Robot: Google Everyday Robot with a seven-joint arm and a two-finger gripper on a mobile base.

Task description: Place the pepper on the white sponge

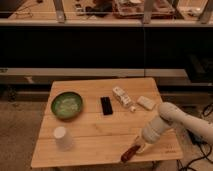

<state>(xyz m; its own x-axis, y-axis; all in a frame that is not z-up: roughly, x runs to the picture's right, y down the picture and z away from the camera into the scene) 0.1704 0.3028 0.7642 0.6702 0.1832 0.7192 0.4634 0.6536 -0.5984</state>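
Note:
The dark red pepper [129,153] lies slanted on the wooden table [95,145], close to its front edge at the right. My gripper [138,147] comes down from the right on the white arm [167,120] and is shut on the pepper's upper right end. The pepper's lower left end still points at the table edge. The white sponge [146,103] lies flat near the table's back right corner, well beyond the gripper and apart from it.
A green bowl [67,104] sits at the left and a white cup [62,137] stands in front of it. A black bar [106,105] and a white packet with dark markings [123,96] lie mid-table. Dark shelving runs behind the table.

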